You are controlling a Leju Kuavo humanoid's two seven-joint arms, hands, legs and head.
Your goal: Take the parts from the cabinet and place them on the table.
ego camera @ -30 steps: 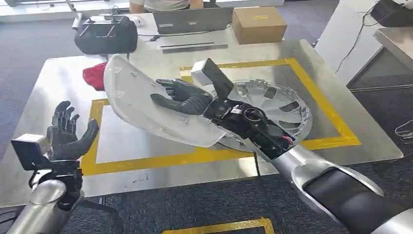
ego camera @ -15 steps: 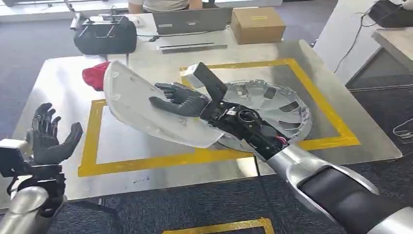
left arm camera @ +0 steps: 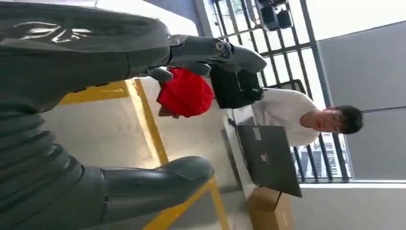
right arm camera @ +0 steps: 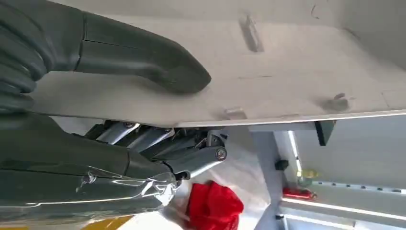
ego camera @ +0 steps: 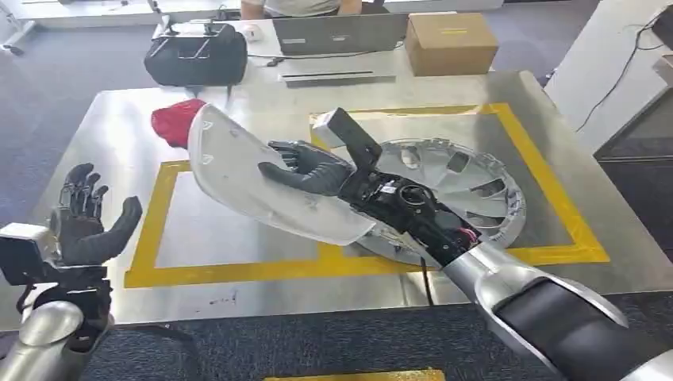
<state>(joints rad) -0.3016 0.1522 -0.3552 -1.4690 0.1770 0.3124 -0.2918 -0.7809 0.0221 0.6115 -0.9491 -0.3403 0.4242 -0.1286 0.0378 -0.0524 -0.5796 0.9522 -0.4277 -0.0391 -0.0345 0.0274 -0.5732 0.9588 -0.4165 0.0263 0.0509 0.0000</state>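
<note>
My right hand (ego camera: 305,165) grips a curved white plastic panel (ego camera: 242,178), held tilted above the steel table (ego camera: 111,135) over the left yellow-taped square. In the right wrist view the thumb (right arm camera: 139,52) presses on the panel (right arm camera: 287,62) with the fingers (right arm camera: 191,158) underneath. A silver wheel cover (ego camera: 468,190) lies flat in the right yellow-taped square, partly under my right forearm. My left hand (ego camera: 87,222) hovers open, fingers spread, at the table's near-left edge, holding nothing; the left wrist view shows its thumb (left arm camera: 158,179) and fingers (left arm camera: 215,50) apart.
A red cloth (ego camera: 176,121) lies on the table behind the panel. Behind stand a black bag (ego camera: 194,55), a laptop (ego camera: 337,33) and a cardboard box (ego camera: 451,41). A person (left arm camera: 306,120) sits at the laptop.
The camera has shifted, sliding the scene right and down. My left hand moved to the left. The right hand still holds the panel over the table.
</note>
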